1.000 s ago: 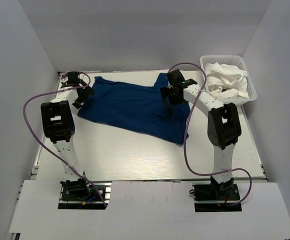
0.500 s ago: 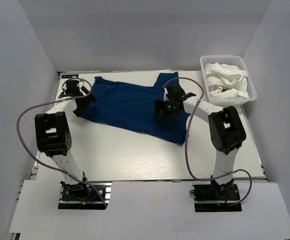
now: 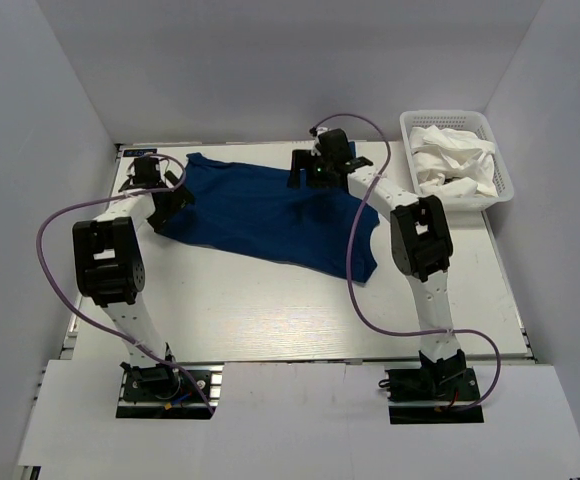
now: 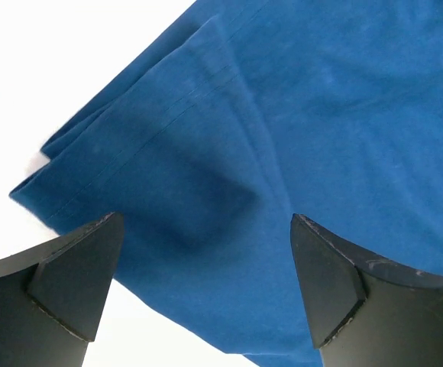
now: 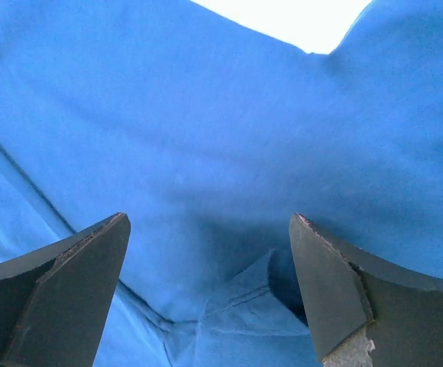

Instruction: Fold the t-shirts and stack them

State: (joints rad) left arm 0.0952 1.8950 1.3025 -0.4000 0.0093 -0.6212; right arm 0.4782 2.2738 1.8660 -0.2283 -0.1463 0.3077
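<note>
Over the left edge of the navy shirt (image 3: 260, 215), the left tool (image 4: 205, 229) stands with its two dark fingers (image 4: 72, 287) wide apart, gripping nothing. Blue cloth lies below it, with a stitched hem running slantwise and a soft fold between the tips. Whether the tips touch the cloth I cannot tell. Across at the shirt's far edge the right tool (image 5: 208, 225) is spread just as wide and also holds nothing. Beneath it is smooth blue cloth, a small doubled-over flap near one finger, and a sliver of white bench (image 5: 298, 19) showing past the cloth. The navy shirt lies spread out and a little rumpled on the far half of the bench, reaching from one arm to the other. The white shirt (image 3: 448, 160) sits crumpled in a white lattice basket (image 3: 440, 114) at the far right corner, well apart from both tools. Purple cables (image 3: 349, 265) loop loosely from each arm.
</note>
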